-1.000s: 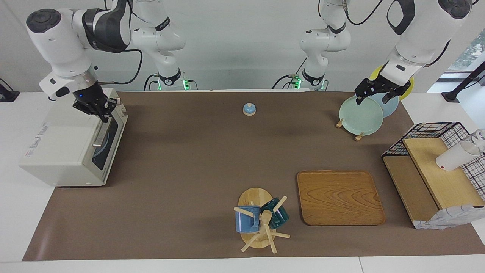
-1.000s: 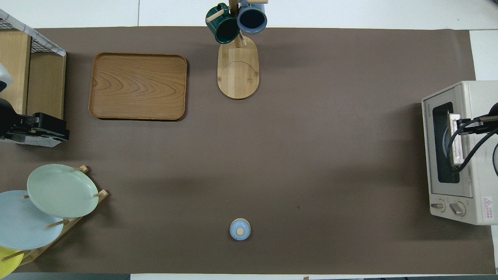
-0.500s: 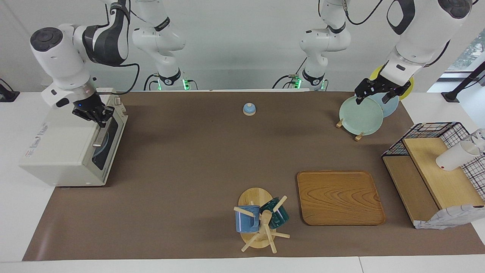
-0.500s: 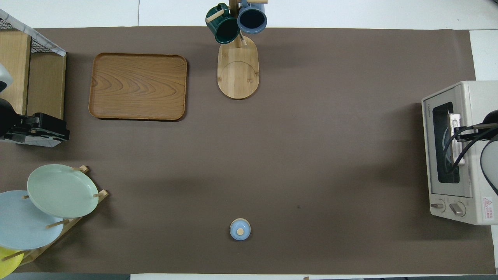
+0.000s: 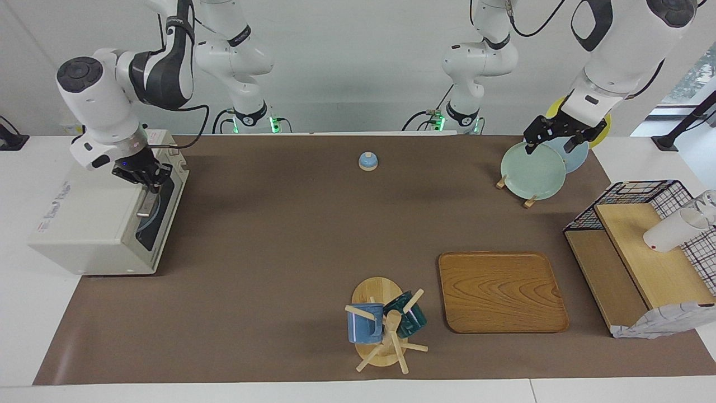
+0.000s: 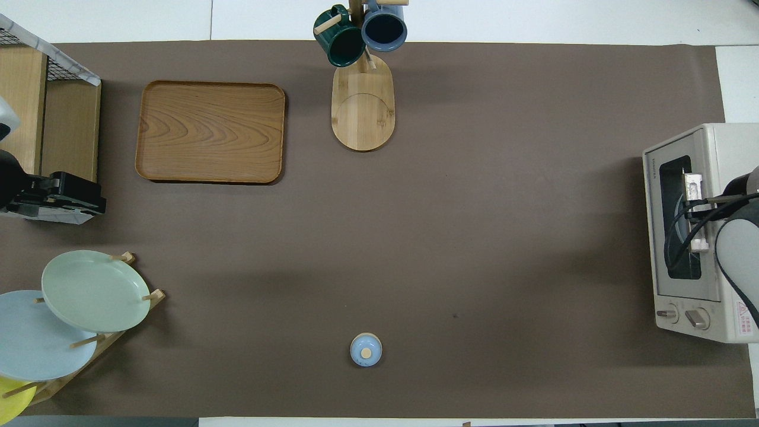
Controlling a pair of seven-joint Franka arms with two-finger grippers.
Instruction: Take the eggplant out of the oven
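The cream-white oven stands at the right arm's end of the table, its dark glass door shut; it also shows in the overhead view. My right gripper is down at the door's metal bar handle, at the middle of the handle; in the overhead view the gripper covers part of the handle. The eggplant is not in view; only a pale round shape shows through the glass. My left gripper is open and empty, waiting beside the plate rack.
A plate rack with a green plate stands at the left arm's end. A wooden tray, a mug tree, a wire basket shelf and a small blue knobbed lid are on the brown mat.
My right gripper has moved a little lower at the door handle. The left arm has not moved.
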